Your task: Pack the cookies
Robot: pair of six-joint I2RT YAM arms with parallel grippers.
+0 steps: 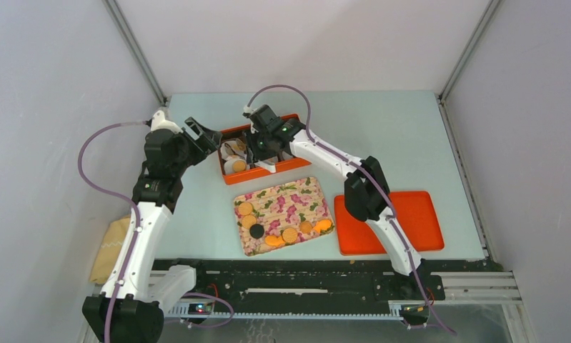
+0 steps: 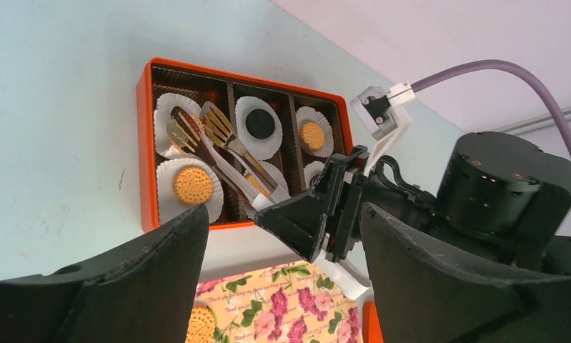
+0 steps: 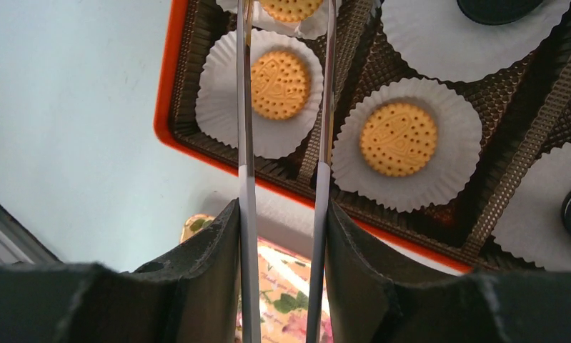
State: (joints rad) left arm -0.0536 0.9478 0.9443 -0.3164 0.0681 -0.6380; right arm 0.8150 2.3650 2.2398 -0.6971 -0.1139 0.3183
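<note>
**Right gripper (image 3: 282, 243) clamped on tongs (image 3: 245, 107), orange box (image 2: 145, 143) partly filled**

From my seat, the tong tips show in the left wrist view, apart and bare, over a liner at one end of the box. Nearest the arm bases, the floral tray (image 1: 296, 196) holds about seven cookies (image 1: 290, 234), six golden and one dark, all waiting to be moved. Beyond it, the box has white liners (image 2: 243, 107) in its brown compartments. I count at least three golden cookies and two dark ones, each seated in a liner. Whether any liner lies bare I cannot say, since the tongs hide part of one column. Just beside the box's end my left gripper (image 1: 202, 134) hovers with jaws apart, holding nothing. I judge us a little under halfway, with the next pick due from the tray.
</note>
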